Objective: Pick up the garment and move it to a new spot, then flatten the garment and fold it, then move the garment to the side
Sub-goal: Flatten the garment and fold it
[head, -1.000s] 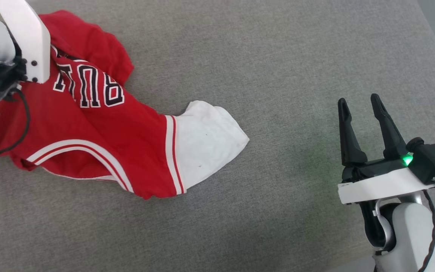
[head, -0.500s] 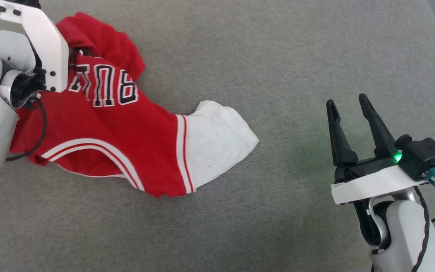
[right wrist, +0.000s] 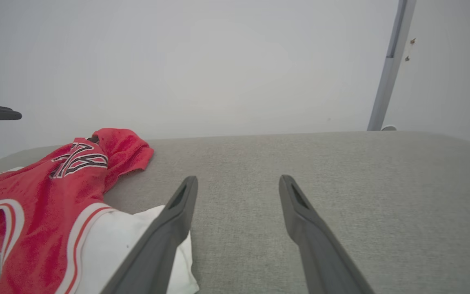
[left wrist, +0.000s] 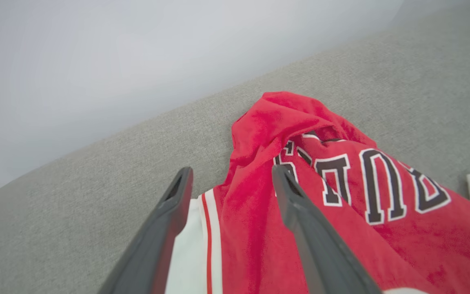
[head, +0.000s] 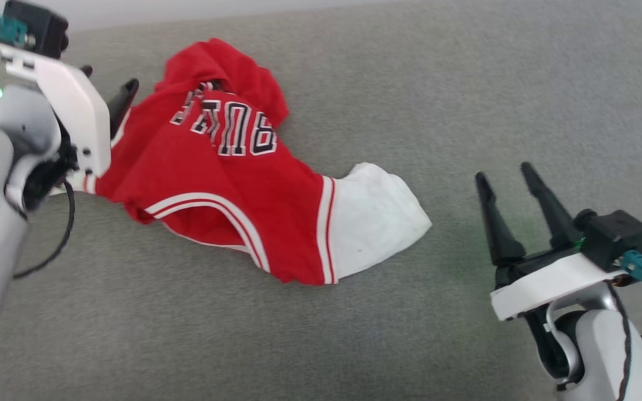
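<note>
A red-and-white jersey garment (head: 232, 195) of soft, matt cloth is seen on a grey worktop (head: 410, 83) covered in coarse woven fabric; the fingers (right wrist: 165, 237) of the right hand (head: 502, 171) are shown in dark, smooth, matt plastic.

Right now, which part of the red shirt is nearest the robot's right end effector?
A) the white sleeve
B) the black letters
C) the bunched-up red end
A: in the head view the garment lies with its white sleeve pointing toward the right end effector, which is open and not touching it.
</note>
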You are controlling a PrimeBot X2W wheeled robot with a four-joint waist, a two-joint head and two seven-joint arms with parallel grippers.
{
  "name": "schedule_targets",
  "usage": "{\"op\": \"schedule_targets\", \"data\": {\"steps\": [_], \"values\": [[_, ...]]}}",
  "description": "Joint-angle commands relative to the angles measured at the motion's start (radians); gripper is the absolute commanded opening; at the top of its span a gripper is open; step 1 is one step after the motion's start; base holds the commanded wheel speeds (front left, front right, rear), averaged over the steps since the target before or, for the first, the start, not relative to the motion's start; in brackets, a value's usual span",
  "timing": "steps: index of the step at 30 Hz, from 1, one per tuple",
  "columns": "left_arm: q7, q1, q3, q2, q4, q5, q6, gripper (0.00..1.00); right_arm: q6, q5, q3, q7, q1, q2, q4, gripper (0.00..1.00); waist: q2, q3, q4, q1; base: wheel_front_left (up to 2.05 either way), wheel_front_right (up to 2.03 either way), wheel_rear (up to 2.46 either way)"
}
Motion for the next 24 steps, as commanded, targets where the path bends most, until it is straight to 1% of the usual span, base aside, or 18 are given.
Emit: {"op": "schedule_targets", "data": {"steps": [1,5,7,12,14,19,24], "values": [[-0.019,0.030,0.006,0.009,-0.021,0.000,0.008,1.00,0.000,0.010,0.010,0.012,0.007,-0.003,-0.004,1.00,0.0000,-0.025,0.031,0.0000,0.00,0.00,0.00],[-0.125,0.146,0.029,0.031,-0.155,-0.004,0.049,1.00,0.000,0.049,0.059,0.079,0.018,-0.023,0.007,1.00,0.0000,-0.047,0.070,0.0000,0.00,0.00,0.00],[-0.182,0.209,0.052,0.039,-0.213,-0.013,0.080,1.00,0.000,0.068,0.076,0.125,0.018,-0.035,0.016,1.00,0.0000,-0.057,0.091,0.0000,0.00,0.00,0.00],[-0.318,0.370,0.088,0.061,-0.348,-0.008,0.150,1.00,0.000,0.111,0.101,0.278,0.007,-0.075,0.050,1.00,0.0000,-0.077,0.143,0.0000,0.00,0.00,0.00],[-0.377,0.429,0.102,0.061,-0.392,-0.004,0.177,1.00,0.000,0.129,0.104,0.339,0.003,-0.090,0.062,1.00,0.0000,-0.086,0.162,0.0000,0.00,0.00,0.00],[-0.497,0.559,0.126,0.059,-0.458,-0.002,0.226,1.00,0.000,0.157,0.097,0.475,-0.006,-0.125,0.097,1.00,0.0000,-0.102,0.209,0.0000,0.00,0.00,0.00],[-0.607,0.659,0.150,0.052,-0.495,0.007,0.261,1.00,0.000,0.153,0.093,0.590,-0.020,-0.159,0.138,1.00,0.0000,-0.112,0.249,0.0000,0.00,0.00,0.00]]}}
